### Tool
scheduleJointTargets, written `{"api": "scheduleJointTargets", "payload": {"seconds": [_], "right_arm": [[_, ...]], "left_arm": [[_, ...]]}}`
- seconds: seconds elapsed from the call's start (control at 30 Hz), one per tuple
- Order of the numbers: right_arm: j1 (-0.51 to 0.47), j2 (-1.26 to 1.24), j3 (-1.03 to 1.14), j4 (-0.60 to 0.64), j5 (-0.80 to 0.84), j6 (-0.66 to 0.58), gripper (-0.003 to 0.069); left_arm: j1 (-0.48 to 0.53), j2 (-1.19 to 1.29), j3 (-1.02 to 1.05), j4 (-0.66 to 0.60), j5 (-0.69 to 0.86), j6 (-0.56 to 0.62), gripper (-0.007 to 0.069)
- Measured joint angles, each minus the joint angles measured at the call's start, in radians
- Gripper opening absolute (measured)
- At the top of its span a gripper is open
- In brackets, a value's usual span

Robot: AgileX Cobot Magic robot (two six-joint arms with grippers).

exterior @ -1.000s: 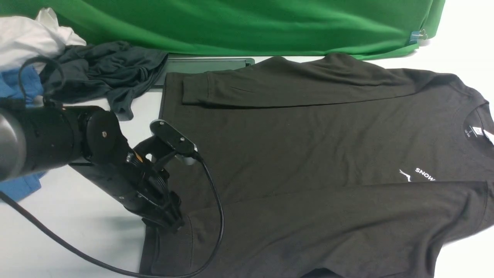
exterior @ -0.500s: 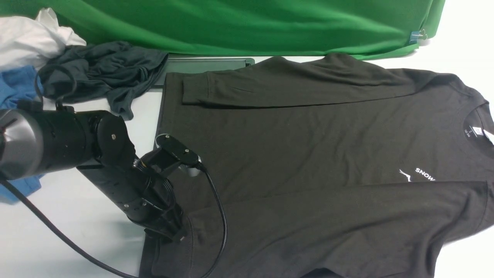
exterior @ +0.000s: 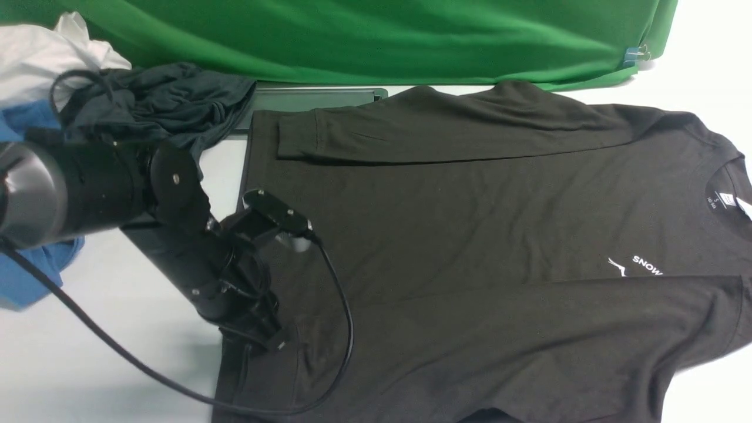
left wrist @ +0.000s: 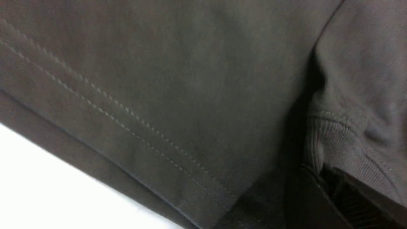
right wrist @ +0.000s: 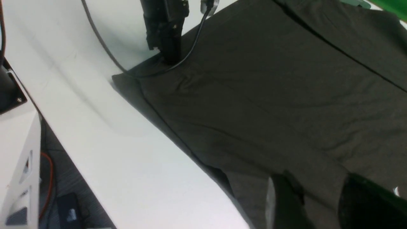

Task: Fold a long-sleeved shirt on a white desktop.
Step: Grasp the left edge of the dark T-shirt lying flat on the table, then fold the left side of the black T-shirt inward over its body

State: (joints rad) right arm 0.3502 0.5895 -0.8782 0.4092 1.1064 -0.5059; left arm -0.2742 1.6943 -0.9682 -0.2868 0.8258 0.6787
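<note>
The long-sleeved shirt lies flat on the white desktop, collar to the right, with both sleeves folded across the body. My left gripper is at the shirt's near left corner, shut on the ribbed cuff of the near sleeve, just beside the stitched hem. The right wrist view also shows that gripper standing on the cloth. My right gripper hovers open over the shirt's near edge with nothing between its fingers. It is out of the front view.
A dark grey-teal garment, a blue garment and a white cloth are heaped at the back left. The green backdrop and grey cable slot run along the back. The left arm's cable loops over the shirt.
The left gripper's jaws have closed on the near sleeve's cuff. The left arm has shifted slightly to the right. The shirt has barely moved.
</note>
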Motion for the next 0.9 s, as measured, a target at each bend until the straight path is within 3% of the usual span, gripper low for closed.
{"api": "scheduleJointTargets", "payload": {"seconds": [0.27,0.5,0.67,0.7,0.9], "right_arm": [[0.000,0.072,0.000,-0.015,-0.036,0.069,0.0240],[0.000,0.309,-0.001,-0.101,-0.109,0.063,0.0255],[0.000,0.518,-0.001,-0.108,-0.189,-0.040,0.0367],[0.000,0.605,-0.001,-0.109,-0.242,-0.103,0.0432],[0.000,0.835,-0.005,-0.106,-0.405,-0.313,0.0472]], "left_arm": [[0.000,-0.045,-0.131,0.031,0.094,-0.064,0.0036],[0.000,-0.046,-0.180,0.034,0.205,-0.081,0.0036],[0.000,-0.046,-0.181,0.034,0.270,-0.081,0.0036],[0.000,-0.048,-0.181,0.034,0.284,-0.082,0.0036],[0.000,-0.076,-0.181,0.035,0.287,-0.082,0.0036]]}}
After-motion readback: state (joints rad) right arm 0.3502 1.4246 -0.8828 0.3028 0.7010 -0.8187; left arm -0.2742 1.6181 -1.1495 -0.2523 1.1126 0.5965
